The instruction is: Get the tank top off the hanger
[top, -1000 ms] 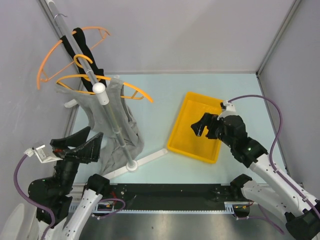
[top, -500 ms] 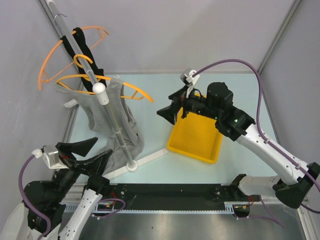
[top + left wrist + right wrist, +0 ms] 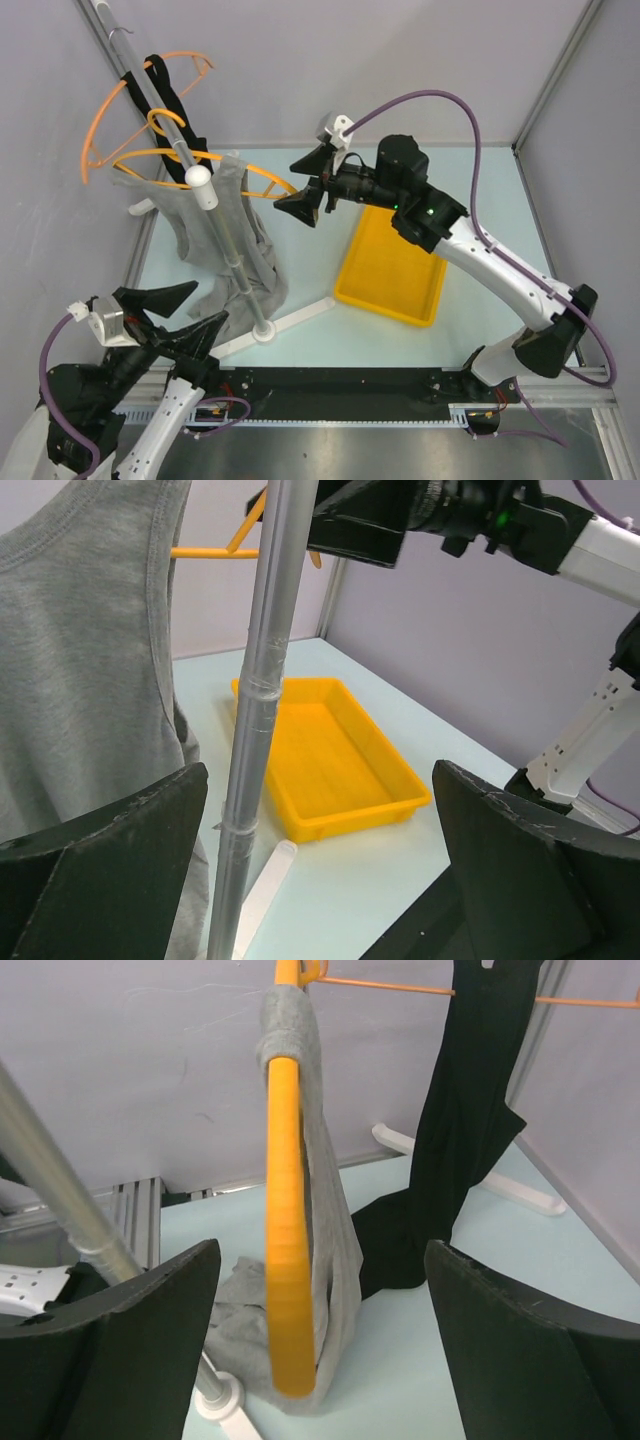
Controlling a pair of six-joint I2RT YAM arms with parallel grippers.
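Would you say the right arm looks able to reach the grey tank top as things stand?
Probably yes: the open right gripper faces the tank top on its hanger, with nothing between them; the pole stands off to one side.

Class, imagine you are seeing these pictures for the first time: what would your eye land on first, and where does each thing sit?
The bright orange hanger on the rack at the left, with a grey tank top draped from it, stands out first. The right pincer hangs open just off that hanger's end. A yellow tray lies on the table to the right of the rack.
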